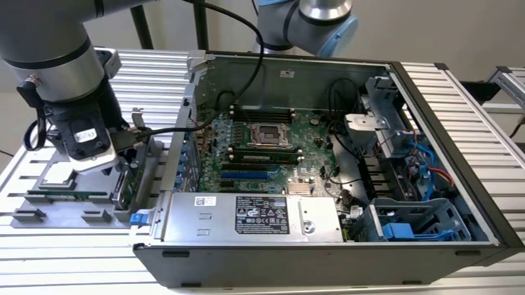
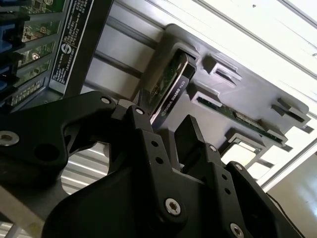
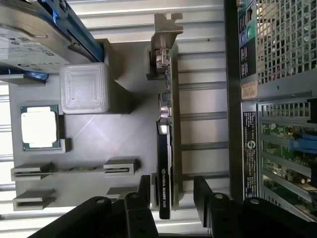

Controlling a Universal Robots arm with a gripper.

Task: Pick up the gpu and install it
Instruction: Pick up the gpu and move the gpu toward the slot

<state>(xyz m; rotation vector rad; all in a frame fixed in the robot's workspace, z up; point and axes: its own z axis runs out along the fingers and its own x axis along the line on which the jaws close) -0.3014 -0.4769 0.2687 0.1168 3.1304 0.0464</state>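
Observation:
The gpu (image 3: 164,163) stands on edge in a slot of the grey fixture tray (image 3: 99,144), black shroud edge up, its silver end bracket (image 3: 165,37) at the far end. In the exterior view the gpu (image 1: 123,184) is on the tray at the exterior view's left, beside the open computer case (image 1: 271,77). My gripper (image 3: 173,191) is open directly over the card, one black finger (image 3: 143,191) on each side of its near end. In the second wrist view the fingertips (image 2: 190,131) hover just short of the gpu (image 2: 171,84); I cannot tell whether they touch it.
On the tray also lie a silver hard drive with blue rails (image 3: 29,34), a processor chip (image 3: 40,127) and a memory stick (image 2: 237,116). Inside the case are the green motherboard (image 1: 262,141) and a silver power supply (image 1: 246,218). The case wall stands close beside the tray.

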